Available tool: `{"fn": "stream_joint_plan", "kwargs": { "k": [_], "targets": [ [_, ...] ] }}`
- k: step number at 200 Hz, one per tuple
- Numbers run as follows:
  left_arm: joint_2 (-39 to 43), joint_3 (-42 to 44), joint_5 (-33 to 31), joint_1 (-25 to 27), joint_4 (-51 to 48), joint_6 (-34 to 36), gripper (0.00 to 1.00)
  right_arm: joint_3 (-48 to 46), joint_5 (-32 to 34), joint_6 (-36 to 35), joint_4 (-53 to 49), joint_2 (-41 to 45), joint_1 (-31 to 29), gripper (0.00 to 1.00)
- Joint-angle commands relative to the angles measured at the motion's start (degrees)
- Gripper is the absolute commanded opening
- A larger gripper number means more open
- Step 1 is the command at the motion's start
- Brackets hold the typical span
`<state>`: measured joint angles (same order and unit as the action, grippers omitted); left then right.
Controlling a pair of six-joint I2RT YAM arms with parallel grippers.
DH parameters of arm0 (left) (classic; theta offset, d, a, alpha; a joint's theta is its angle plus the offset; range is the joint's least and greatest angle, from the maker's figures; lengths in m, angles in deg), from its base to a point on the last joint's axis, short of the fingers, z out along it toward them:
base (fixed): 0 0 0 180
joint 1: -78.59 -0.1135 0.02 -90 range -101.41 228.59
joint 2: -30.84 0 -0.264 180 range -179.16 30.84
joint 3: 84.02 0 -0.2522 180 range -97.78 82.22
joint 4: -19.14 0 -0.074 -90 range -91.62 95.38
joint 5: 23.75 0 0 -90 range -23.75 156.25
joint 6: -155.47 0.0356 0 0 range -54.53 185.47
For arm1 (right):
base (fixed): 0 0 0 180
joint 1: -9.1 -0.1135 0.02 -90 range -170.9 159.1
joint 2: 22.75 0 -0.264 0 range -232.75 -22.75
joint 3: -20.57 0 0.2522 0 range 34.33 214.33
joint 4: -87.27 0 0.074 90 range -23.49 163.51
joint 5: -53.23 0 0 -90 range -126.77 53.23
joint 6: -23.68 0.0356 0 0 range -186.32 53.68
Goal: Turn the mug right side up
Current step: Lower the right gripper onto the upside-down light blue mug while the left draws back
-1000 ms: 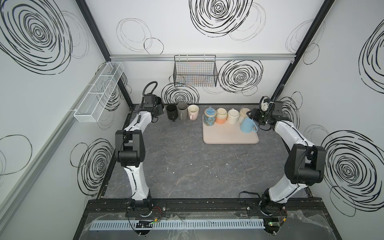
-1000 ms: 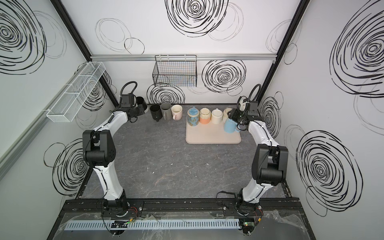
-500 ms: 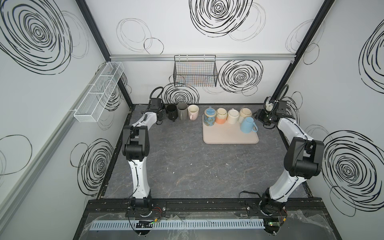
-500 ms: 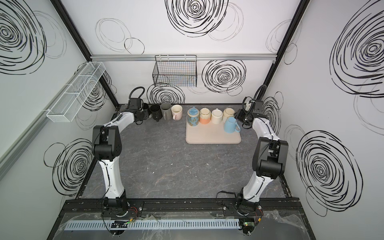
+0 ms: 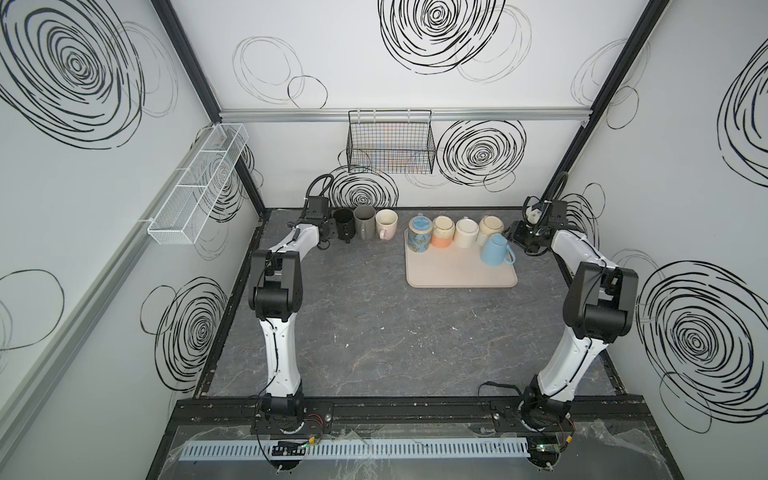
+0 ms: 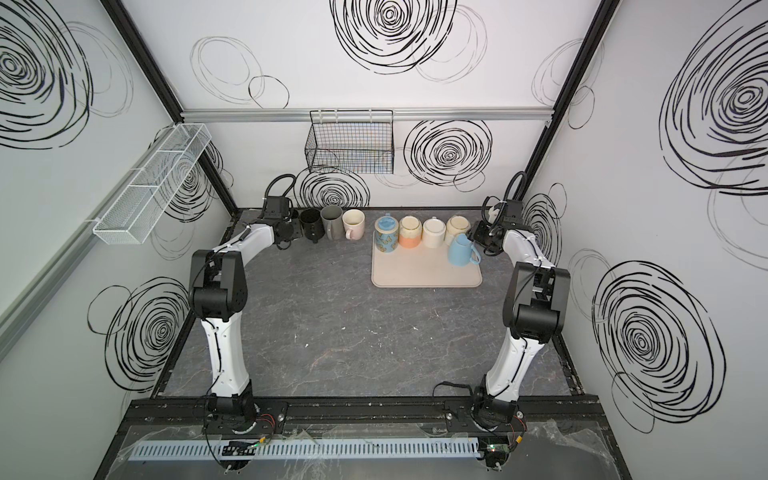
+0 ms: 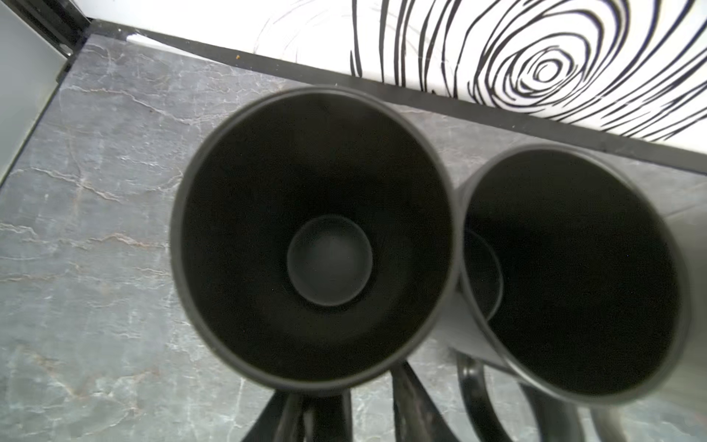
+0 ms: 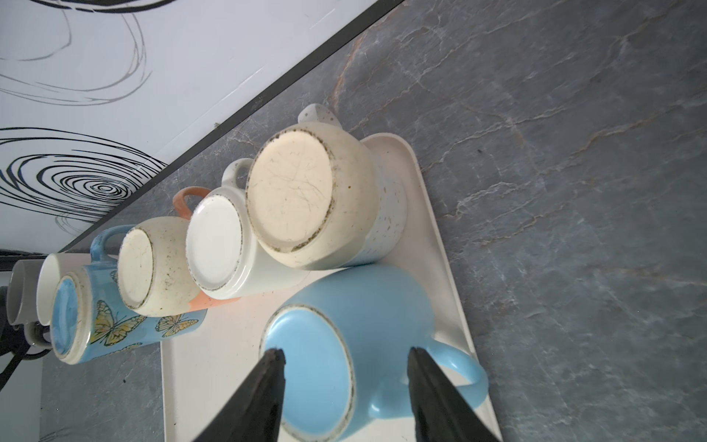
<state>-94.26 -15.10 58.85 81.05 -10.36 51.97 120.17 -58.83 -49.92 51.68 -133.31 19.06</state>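
An upside-down light blue mug (image 5: 494,249) (image 6: 461,249) stands on the right side of the beige tray (image 5: 457,276). My right gripper (image 8: 346,354) (image 5: 514,239) is open; in the right wrist view its fingers straddle the blue mug's (image 8: 344,336) base and handle without touching. A black mug (image 5: 344,222) (image 7: 313,237) stands upright at the left end of the back row. My left gripper (image 7: 357,409) (image 5: 332,232) is in front of it at its handle, open, with table showing between handle and one finger.
An upright grey mug (image 5: 365,220) (image 7: 570,268) and a cream mug (image 5: 386,222) stand beside the black one. Upside-down on the tray: a butterfly mug (image 5: 419,235), an orange mug (image 5: 442,232), a white mug (image 5: 466,232), a speckled mug (image 5: 490,226). A wire basket (image 5: 390,145) hangs on the back wall.
My left gripper moved down with the black mug and then opened off its handle. My right arm shifted slightly by the blue mug, still open.
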Motion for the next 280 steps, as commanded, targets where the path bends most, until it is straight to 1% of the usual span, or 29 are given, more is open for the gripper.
{"fn": "stream_joint_plan", "kwargs": {
  "k": [1, 24, 54, 80, 119, 164, 183, 232, 253, 270, 280],
  "targets": [
    [3.10, -1.65, -0.54, 0.53, 1.32, 0.92, 0.46, 2.20, -1.73, -1.29, -1.91, -1.90, 0.19, 0.56],
    [5.71, -0.55, -0.45, 0.53, 0.64, 1.25, 0.48, 3.05, -2.77, -1.56, -2.37, -3.16, 0.25, 0.56],
    [10.88, 3.23, -0.07, 0.66, 0.37, 1.47, 0.49, 3.53, -3.32, -1.67, -3.18, -4.50, 0.21, 0.56],
    [16.27, 8.50, 0.17, 1.27, 1.28, 1.69, 0.50, 3.27, -4.24, -1.42, -4.62, -4.67, -0.02, 0.55],
    [24.27, 18.04, 1.58, 3.00, 4.51, -0.10, 0.51, 0.36, -4.64, -1.38, -5.29, -2.11, -1.51, 0.55],
    [31.89, 29.09, 1.73, 7.57, 9.55, -3.26, 0.51, -4.53, -4.90, 1.00, -4.72, 1.32, -5.37, 0.55],
    [34.68, 33.41, 2.10, 9.92, 11.47, -4.71, 0.51, -7.30, -4.49, 2.20, -3.19, 2.69, -8.15, 0.55],
    [39.69, 42.71, 2.68, 16.01, 15.61, -8.87, 0.51, -9.83, -2.57, 6.93, -1.26, 4.07, -15.21, 0.56],
    [40.78, 45.53, 2.81, 19.00, 16.67, -10.49, 0.51, -12.75, -2.64, 9.95, 2.37, 6.34, -16.62, 0.56],
    [41.16, 47.33, 2.52, 21.89, 17.60, -13.03, 0.51, -16.25, -4.69, 12.50, 7.52, 9.23, -16.72, 0.56],
    [41.17, 47.97, 1.93, 23.83, 17.77, -13.92, 0.51, -18.00, -5.41, 12.65, 9.78, 10.87, -16.71, 0.56]
  ]
}}
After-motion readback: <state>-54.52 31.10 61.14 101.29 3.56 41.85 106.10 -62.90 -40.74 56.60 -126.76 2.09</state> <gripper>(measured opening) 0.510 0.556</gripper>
